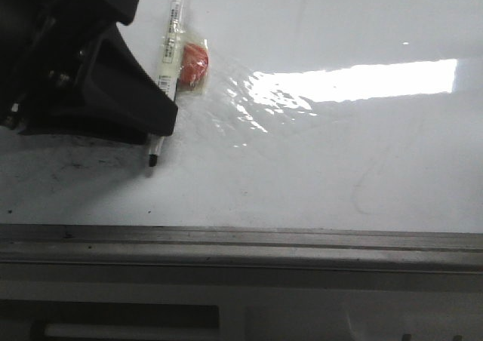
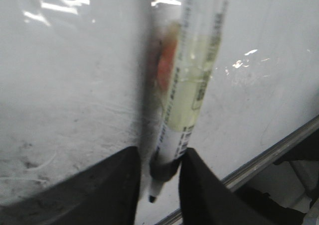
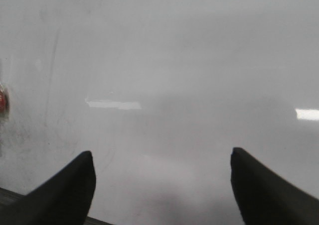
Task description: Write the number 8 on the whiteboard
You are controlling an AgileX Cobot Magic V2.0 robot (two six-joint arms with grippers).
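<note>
Clearly, marker (image 1: pixel 170 62) was clamped in left gripper (image 2: pixel 158 180), long axis near-far, tip lowered toward near-left whiteboard (image 1: pixel 339 167); no 8 seen. Right gripper (image 3: pixel 162 185) was spread, empty.

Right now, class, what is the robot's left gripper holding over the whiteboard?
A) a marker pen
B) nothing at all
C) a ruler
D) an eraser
A: in the left wrist view the left gripper is shut on the marker pen, its dark tip pointing down at the whiteboard, on which no figure 8 shows yet; the right gripper is open and empty.
</note>
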